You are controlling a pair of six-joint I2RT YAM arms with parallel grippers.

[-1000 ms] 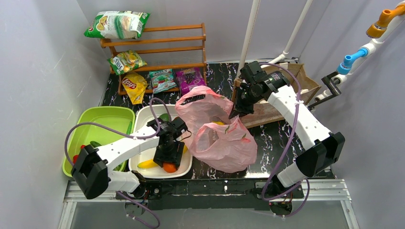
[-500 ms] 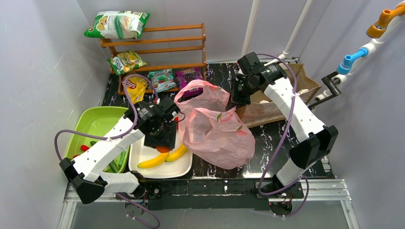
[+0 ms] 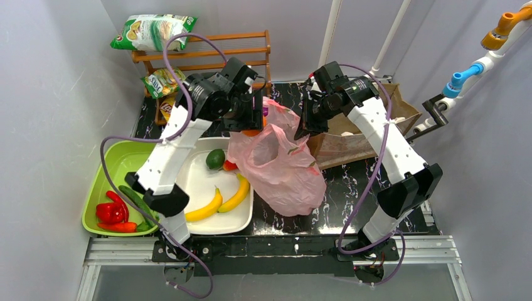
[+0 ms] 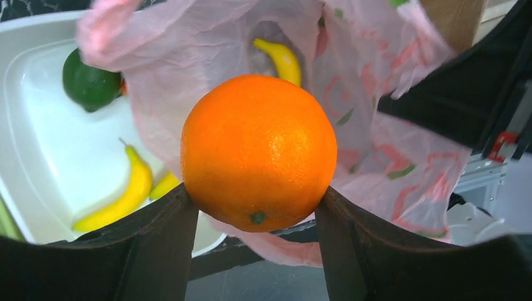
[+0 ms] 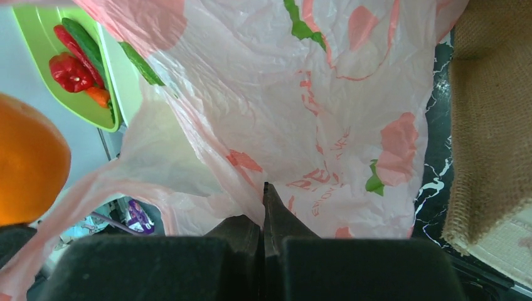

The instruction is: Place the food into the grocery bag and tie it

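My left gripper is shut on the round orange, one dark finger on each side. It holds it just above the open mouth of the pink grocery bag. In the top view the orange shows under the left gripper. One yellow banana lies inside the bag. Two more bananas lie in the white tray. My right gripper is shut on the bag's rim and holds it up; it is at the bag's far right edge.
A green round fruit sits in the white tray. The green bin to its left holds red peppers and green vegetables. A brown burlap-lined box stands behind the right arm. A wooden rack with snack packets stands at the back.
My left arm lifted the orange out of the white tray and swung it up and back to above the bag's mouth. The right gripper kept its hold on the bag's rim.
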